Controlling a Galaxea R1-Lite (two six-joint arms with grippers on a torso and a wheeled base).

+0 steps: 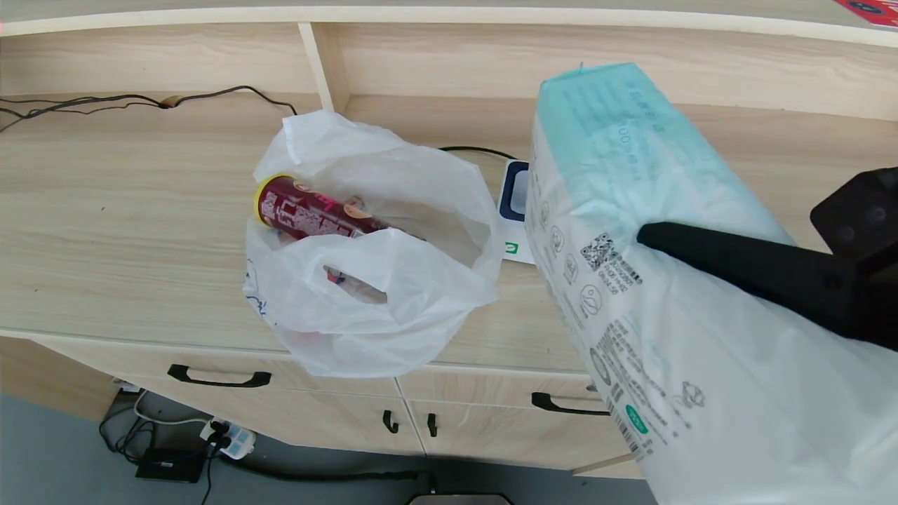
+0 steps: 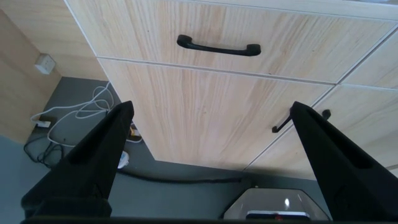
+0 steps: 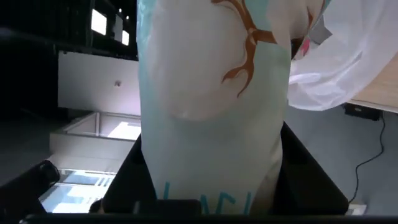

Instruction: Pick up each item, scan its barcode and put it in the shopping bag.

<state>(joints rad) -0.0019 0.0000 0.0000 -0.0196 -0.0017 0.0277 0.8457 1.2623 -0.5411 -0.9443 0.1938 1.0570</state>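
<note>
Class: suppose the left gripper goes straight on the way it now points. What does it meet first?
Probably the cabinet door, just below the drawer handle. The left gripper, jaws open, faces that panel with nothing between them, though depth is hard to judge.

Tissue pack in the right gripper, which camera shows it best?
The head view: the tissue pack shows nearly full length, with its printed codes facing the camera. The right wrist view shows one patterned face close up, clamped in the right gripper. The left wrist view faces drawer fronts.
</note>
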